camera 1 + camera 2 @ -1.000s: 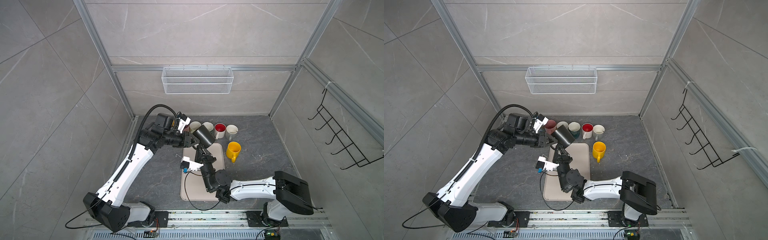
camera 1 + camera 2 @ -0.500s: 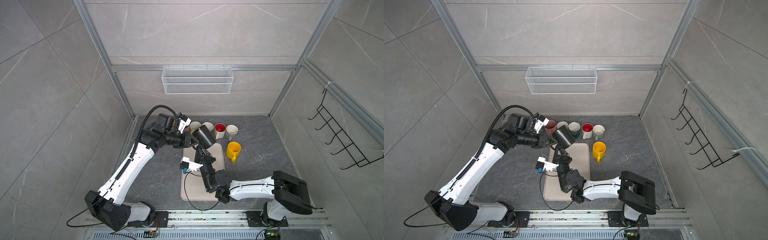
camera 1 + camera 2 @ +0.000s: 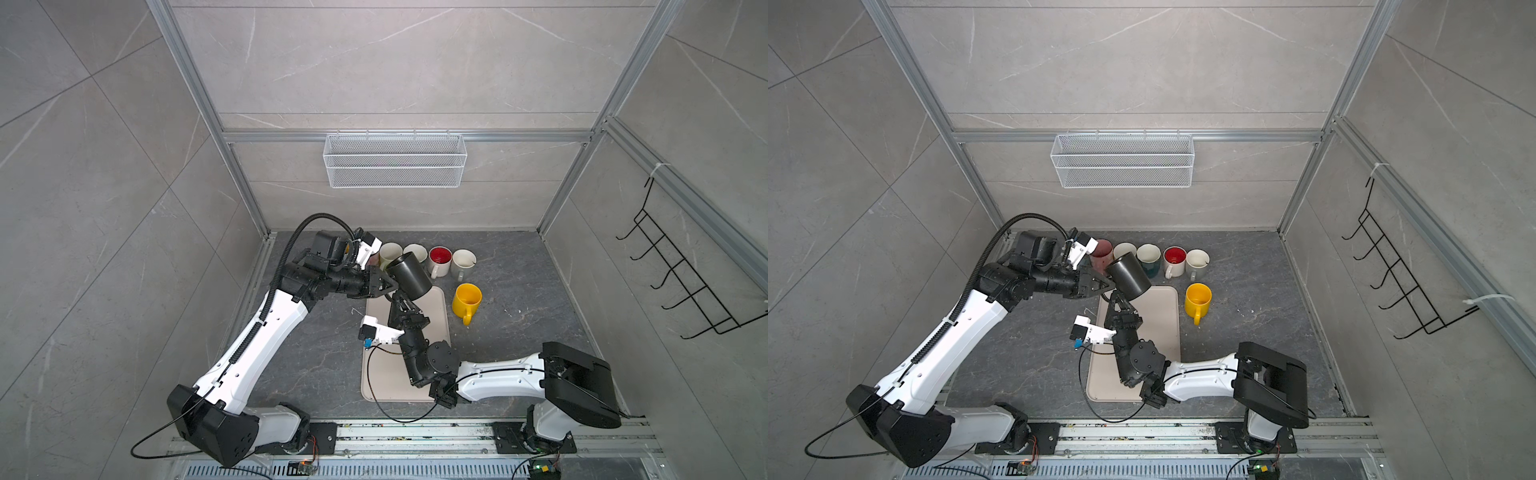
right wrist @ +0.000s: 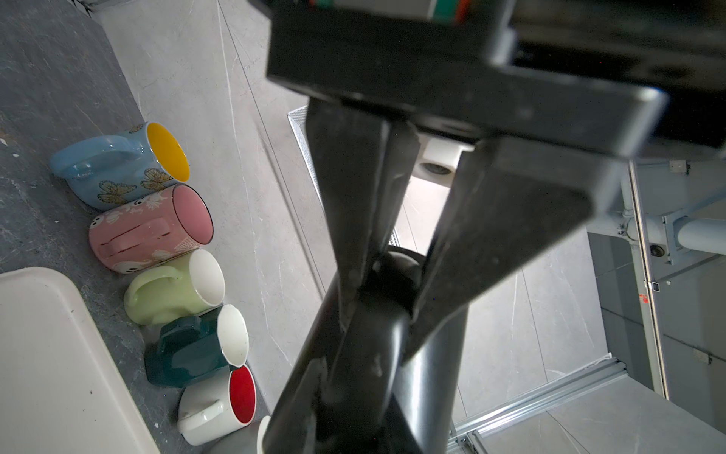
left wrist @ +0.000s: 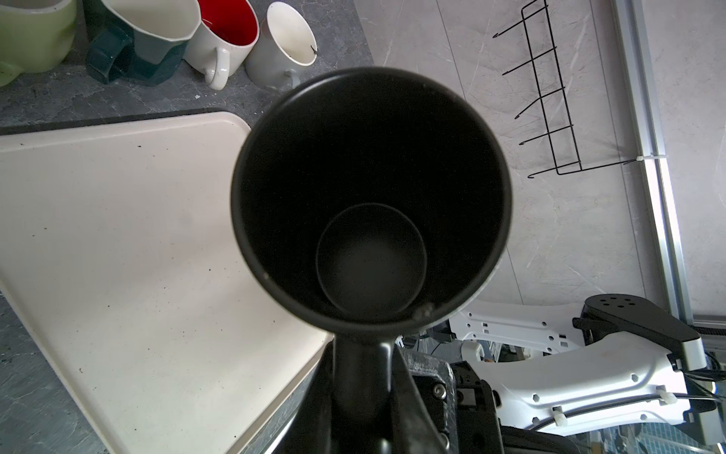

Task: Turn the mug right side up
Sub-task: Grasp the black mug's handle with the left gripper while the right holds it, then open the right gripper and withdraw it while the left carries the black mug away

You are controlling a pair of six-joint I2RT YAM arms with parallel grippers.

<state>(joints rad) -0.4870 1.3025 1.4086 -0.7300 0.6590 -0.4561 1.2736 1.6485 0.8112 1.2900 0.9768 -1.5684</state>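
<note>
A black mug [image 3: 409,274] [image 3: 1128,276] hangs tilted in the air above the far end of the beige tray [image 3: 434,328], its mouth turned up toward the left arm. My left gripper [image 3: 388,286] [image 3: 1108,286] comes in from the left and is shut on the mug's handle. In the left wrist view I look straight into the empty mug [image 5: 369,196], with the handle pinched in the left gripper [image 5: 363,353]. My right gripper [image 3: 400,301] reaches up from below and holds the mug's handle too. The right wrist view shows the mug [image 4: 432,373] close up, with the right jaws shut on its handle.
A yellow mug [image 3: 467,299] stands upright right of the tray. A row of several mugs [image 3: 440,259] lines the back wall. A wire basket [image 3: 395,160] hangs on the back wall and a black hook rack [image 3: 681,282] on the right wall.
The left gripper has stayed almost still on the mug's handle. The mug and the right arm have stayed almost where they were.
</note>
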